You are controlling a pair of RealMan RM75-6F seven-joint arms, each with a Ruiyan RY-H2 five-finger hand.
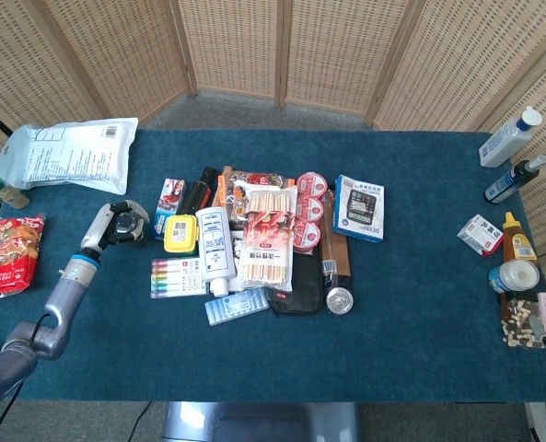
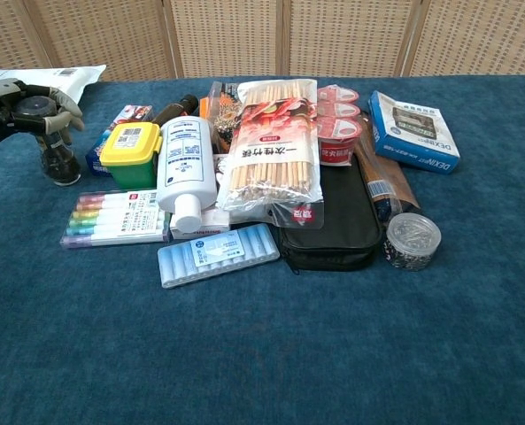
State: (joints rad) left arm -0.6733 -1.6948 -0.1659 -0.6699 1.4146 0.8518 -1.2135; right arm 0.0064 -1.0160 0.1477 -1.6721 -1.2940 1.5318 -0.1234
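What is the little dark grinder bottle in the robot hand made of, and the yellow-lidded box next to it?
The small dark pepper grinder held by the left robot hand looks like clear glass or plastic: dark grains show through its body, under a dark cap. The green box with the yellow lid looks like smooth, opaque plastic with a paper label on top.

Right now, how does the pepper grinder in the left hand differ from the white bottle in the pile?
The pepper grinder stands upright; the white bottle lies flat. The grinder is dark and clear-bodied, the bottle opaque white with a printed label. The left hand grips the grinder's top; nothing holds the bottle. The grinder looks smaller. Both are on the blue table.
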